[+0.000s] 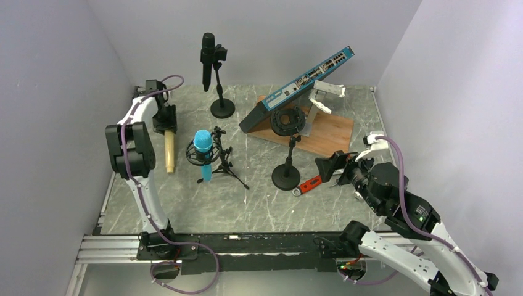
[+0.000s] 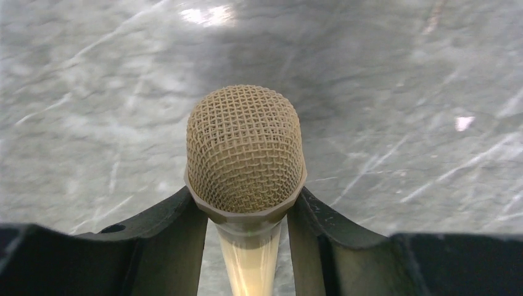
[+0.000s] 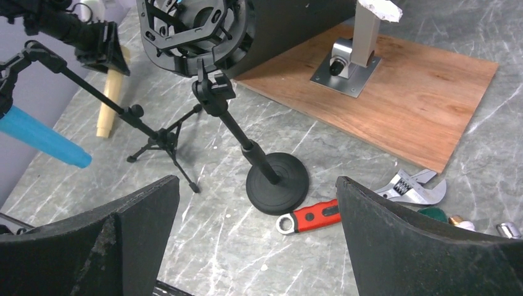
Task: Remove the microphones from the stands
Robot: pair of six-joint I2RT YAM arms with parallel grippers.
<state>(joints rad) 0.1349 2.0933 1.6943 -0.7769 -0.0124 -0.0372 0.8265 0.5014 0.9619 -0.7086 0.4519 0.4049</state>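
left wrist shows my left claw (image 2: 247, 213) clenched on the gold microphone (image 2: 244, 148) at the far left, well apart from the round-based stand (image 1: 287, 177); my right claw (image 3: 256, 188) gapes wide

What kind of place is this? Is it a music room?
Probably a robot test lab: a left arm and right arm bolted to a walled-in table, with odd props like a gold microphone, a network switch and a wrench.

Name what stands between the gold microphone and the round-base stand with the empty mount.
The blue microphone on its tripod stand stands between the gold microphone and the round-base stand; the top view shows it.
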